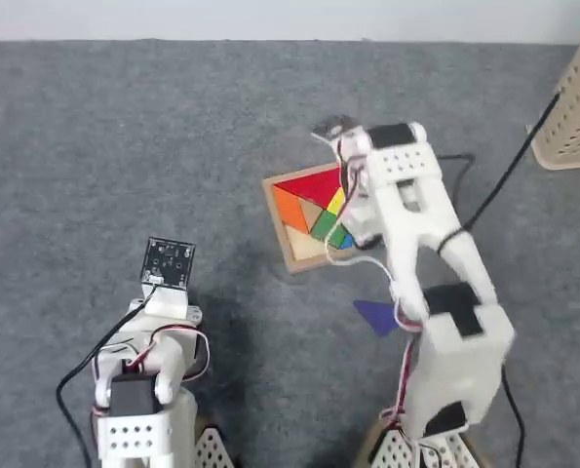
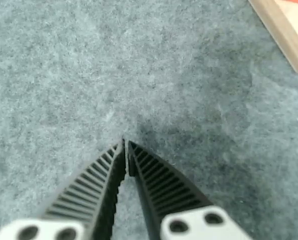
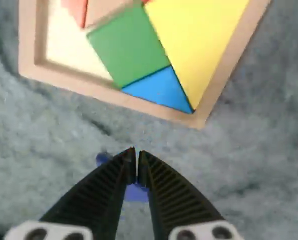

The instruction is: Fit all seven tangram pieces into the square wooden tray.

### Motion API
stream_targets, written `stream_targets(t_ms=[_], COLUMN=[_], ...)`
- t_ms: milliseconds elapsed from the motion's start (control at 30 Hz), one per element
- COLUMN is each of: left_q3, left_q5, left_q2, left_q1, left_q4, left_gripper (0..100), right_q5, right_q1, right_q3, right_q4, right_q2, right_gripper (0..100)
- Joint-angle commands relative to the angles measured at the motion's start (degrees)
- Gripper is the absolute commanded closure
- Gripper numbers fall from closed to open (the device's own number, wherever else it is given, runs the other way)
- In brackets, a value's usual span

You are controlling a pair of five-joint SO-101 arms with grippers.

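White right arm (image 1: 426, 229) outstretched over wooden tray (image 1: 309, 261)

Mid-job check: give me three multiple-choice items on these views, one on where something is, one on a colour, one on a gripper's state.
1. Relative to the tray, the left gripper is:
A. above its middle
B. off it, over bare carpet
C. resting on its rim

2. The piece lying outside the tray is:
A. yellow
B. green
C. purple

3. The right gripper is:
A. shut
B. wide open
C. half open

Answers:
1 B: the left wrist view has carpet under the tips and the tray off to one side.
2 C: the purple piece lies on the carpet beside the tray in the high view.
3 A: its fingertips meet in the right wrist view.
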Motion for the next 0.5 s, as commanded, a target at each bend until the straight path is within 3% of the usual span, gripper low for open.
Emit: stream_targets(t_ms=[0,167,367,467], left_q3=[-0.5,-0.5,-0.5,-0.5], left_q5=[-0.4,-0.4,-0.4,-0.4], left_q2=[0.0,0.0,0.0,0.0], left_q1=[-0.3,-0.3,-0.2,-0.3], left_q4=[0.3,0.3,0.3,0.3], left_gripper=[99,99,99,99], right_q5=[-0.1,12.1,25.1,27.8], right_q1=[1.5,1.1,3.1,3.0], right_q3=[15.6,33.4,40.8,43.1], right_q4=[-8.4,-14.9,-15.0,-15.1], right_q2=[-11.2,-19.3,-26.3,-28.6], right_gripper=[99.2,99.2,98.7,90.5])
